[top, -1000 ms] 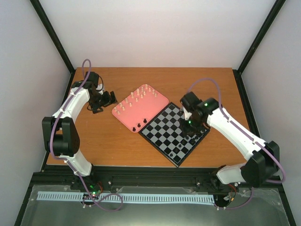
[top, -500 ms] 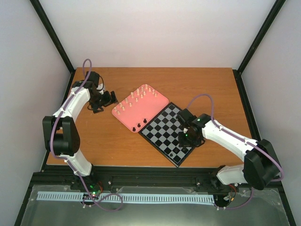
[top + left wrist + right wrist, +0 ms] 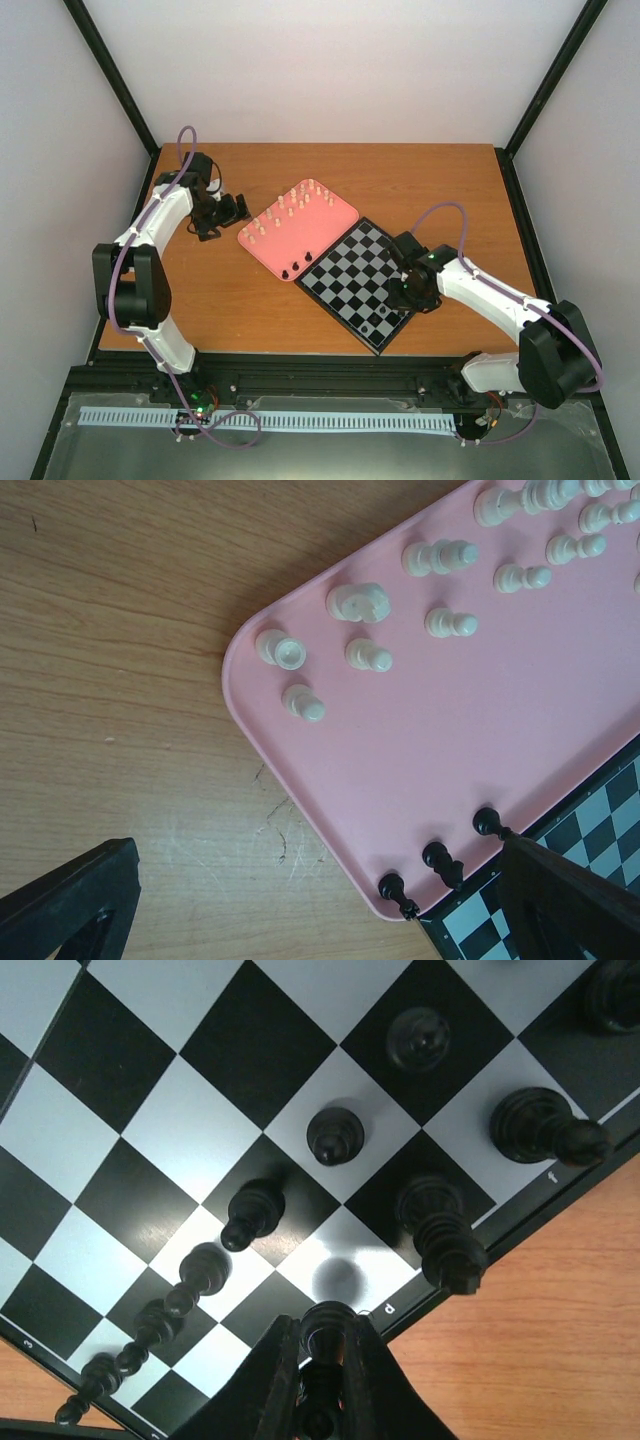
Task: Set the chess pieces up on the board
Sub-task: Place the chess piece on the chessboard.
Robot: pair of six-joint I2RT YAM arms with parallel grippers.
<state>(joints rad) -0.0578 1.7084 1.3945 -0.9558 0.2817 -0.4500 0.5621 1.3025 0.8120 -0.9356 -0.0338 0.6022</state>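
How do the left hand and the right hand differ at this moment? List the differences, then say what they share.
The left hand is open and holds nothing, while the right hand is shut on a black chess piece. The left hand hangs over the table by a corner of the pink tray, while the right hand is over an edge of the board. Both have two dark fingers.

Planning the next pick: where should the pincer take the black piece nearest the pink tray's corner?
Probably its head, from straight above: the black piece stands upright beside the pink tray's rim, a neighbour close alongside, so close across the row.
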